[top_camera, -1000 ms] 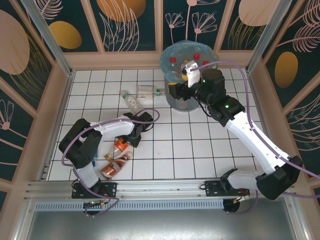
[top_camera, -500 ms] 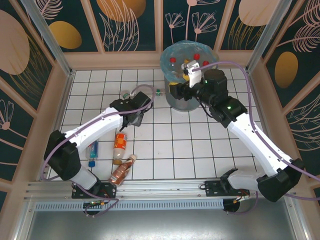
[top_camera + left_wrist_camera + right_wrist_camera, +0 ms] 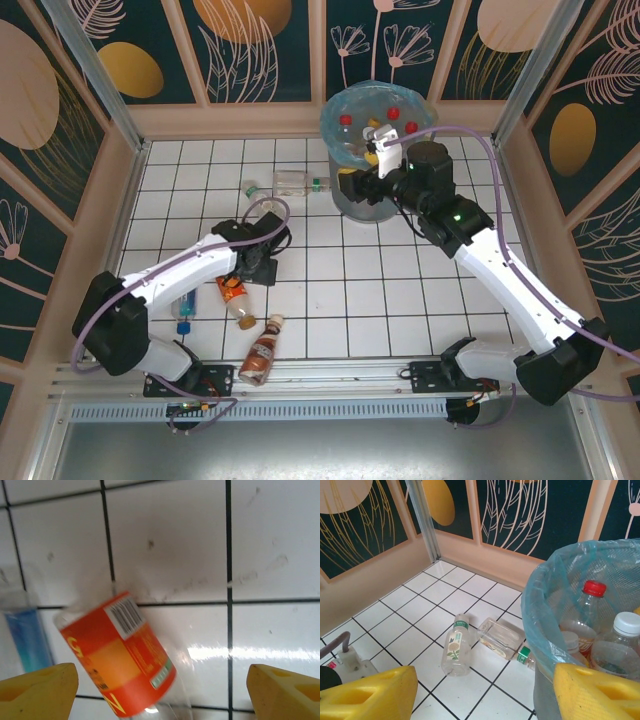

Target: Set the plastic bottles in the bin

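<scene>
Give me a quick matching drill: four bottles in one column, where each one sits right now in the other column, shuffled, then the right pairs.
Things
1. orange-label bottle
2. green-capped bottle
3. red-capped bottle
4. brown bottle

Places
A. inside the bin
B. on the table, nearest its front edge
C. lying on the tiles beside the bin
D. under the open left claw

Pairs: 1-D, 2-C, 3-A, 4-B
</scene>
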Motion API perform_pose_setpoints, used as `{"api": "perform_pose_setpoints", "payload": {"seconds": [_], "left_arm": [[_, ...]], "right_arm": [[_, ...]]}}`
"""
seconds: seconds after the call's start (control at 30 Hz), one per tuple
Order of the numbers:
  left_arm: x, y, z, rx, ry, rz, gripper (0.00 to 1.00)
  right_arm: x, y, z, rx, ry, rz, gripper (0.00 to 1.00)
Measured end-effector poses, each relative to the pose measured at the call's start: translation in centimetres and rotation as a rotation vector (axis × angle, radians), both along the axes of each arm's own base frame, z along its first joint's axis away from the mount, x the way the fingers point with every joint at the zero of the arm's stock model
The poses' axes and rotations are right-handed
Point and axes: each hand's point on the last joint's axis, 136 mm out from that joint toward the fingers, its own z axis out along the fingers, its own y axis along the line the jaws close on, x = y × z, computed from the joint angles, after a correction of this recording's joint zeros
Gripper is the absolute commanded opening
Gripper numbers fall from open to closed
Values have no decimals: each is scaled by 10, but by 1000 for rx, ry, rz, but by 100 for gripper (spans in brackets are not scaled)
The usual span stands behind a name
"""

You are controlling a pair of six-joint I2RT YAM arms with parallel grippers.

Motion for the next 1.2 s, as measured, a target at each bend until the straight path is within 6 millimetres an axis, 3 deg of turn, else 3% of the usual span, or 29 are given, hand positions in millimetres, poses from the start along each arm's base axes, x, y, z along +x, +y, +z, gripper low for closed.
{"api": "perform_pose_setpoints", "payload": {"seconds": [0.07,0.2,0.3,0.57,1.0,1.2], "left_arm": [[-7,-5,4,-32,-4,-11,86],[-26,-40,24,-160,-28,-111,83],[-43,-61,27,-231,-2,-155,83],[-100,-109,-13,-297,166,-202,81],[-127,-113,-77,-311,306,-120,65],[-126,-107,-81,-283,298,-86,50]], "right_arm": [[-1,2,0,1,1,6,72],[-2,6,-3,3,11,20,72],[-2,8,-4,8,19,22,72],[-2,5,-18,-14,48,3,72],[-1,-1,-17,-39,31,-25,72],[-1,-2,-17,-43,27,-24,72]]}}
